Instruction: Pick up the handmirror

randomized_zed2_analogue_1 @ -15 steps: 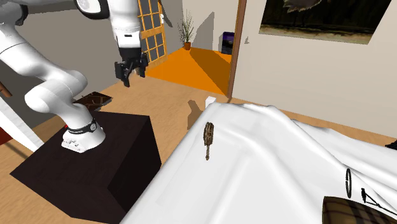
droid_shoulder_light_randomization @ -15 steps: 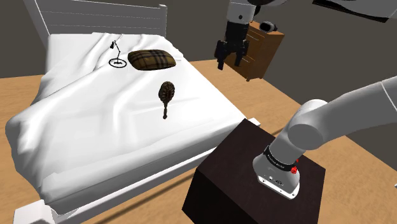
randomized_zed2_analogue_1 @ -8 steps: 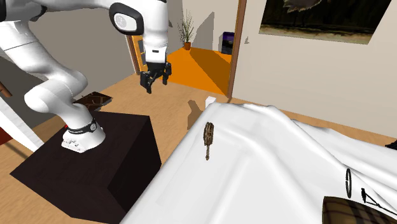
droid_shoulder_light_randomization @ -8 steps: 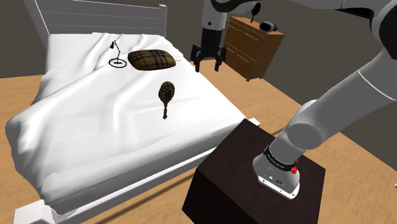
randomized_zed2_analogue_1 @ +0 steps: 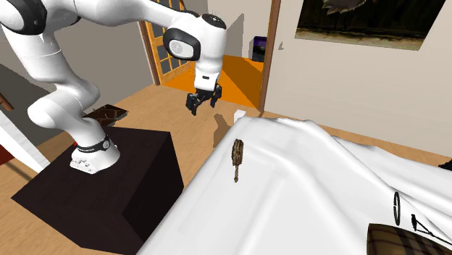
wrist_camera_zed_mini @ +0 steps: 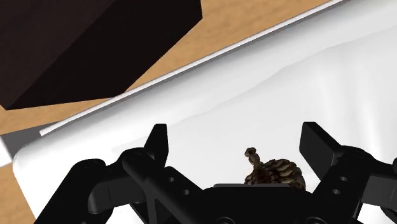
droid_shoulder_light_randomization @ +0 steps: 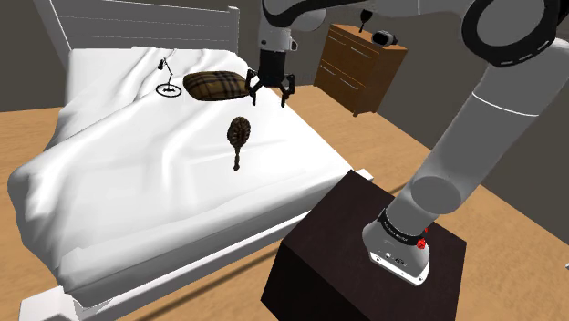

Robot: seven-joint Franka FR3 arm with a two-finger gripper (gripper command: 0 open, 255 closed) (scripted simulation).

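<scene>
Jaws stand spread and empty; the mirror (droid_shoulder_light_randomization: 239, 133) lies flat on the bed (droid_shoulder_light_randomization: 137, 187), well below them. If we descend off-centre, one jaw could strike its frame and shove it aside.

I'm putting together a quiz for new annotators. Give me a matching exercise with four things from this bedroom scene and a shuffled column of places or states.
Things:
1 handmirror
2 pillow
3 gripper
4 dresser

Places or states:
A brown, standing off the bed
B in the air, fingers apart
C plaid, near the headboard
D lying flat on the bed

Pairs: 1-D, 2-C, 3-B, 4-A
</scene>
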